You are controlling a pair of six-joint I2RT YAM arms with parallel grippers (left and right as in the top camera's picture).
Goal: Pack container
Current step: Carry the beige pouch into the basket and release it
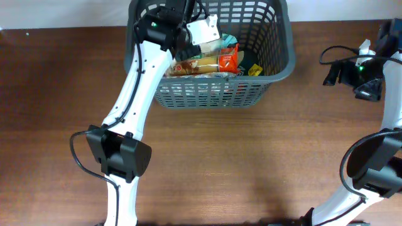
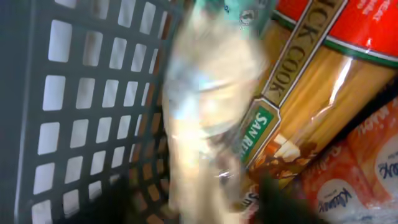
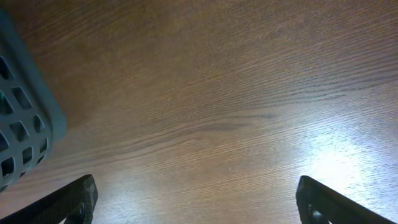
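On one wooden counter: one dark grey basket and two robot arms, the left arm and the right arm. In the basket are one spaghetti packet, one small yellow-and-black item, and further wrapped goods too jumbled to count.

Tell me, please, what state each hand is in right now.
Left hand: down in the container, view blurred; half open, cannot tell whether opening or closing.
Right hand: open, empty, above the table.
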